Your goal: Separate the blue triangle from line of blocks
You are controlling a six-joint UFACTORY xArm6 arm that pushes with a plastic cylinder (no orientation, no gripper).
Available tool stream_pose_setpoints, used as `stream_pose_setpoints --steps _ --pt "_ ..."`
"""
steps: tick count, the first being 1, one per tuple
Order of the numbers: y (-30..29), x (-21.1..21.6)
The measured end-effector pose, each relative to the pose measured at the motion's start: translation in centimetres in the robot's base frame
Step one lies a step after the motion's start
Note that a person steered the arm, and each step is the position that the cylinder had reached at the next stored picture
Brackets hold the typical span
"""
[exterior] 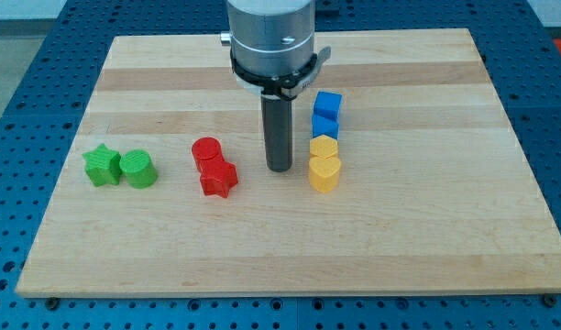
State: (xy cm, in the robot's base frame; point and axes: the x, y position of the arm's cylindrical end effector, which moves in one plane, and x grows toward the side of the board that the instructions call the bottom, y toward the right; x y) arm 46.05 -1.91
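Wooden board (427, 247) on blue perforated bench (24, 55). My tip (279, 169) down on the board near centre, rod upright; no jaws on this rig, just a plain rod end, touching no block.

Line of four blocks just right of tip, running far to near: two blue on the far end, two yellow on the near end, all touching in a column. Farthest blue block (327, 102), then second blue block (325, 125) (can't tell which is the triangle from this angle). Then yellow block (324, 147) and nearest yellow block (324, 171), both roughly hexagonal/heart-ish. Tip sits level w/ the nearest yellow, small gap between.

Left of tip: red cylinder (206, 151) touching red star (218, 179). Far left: green star (101, 165) touching green cylinder (137, 169).
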Motion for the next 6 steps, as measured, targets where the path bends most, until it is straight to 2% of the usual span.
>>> stream_pose_setpoints --steps 2,3,5,6 --pt "0.2 -4.4" --pt "1.6 -4.4" --pt "10.6 -4.6" --pt "12.7 -4.7"
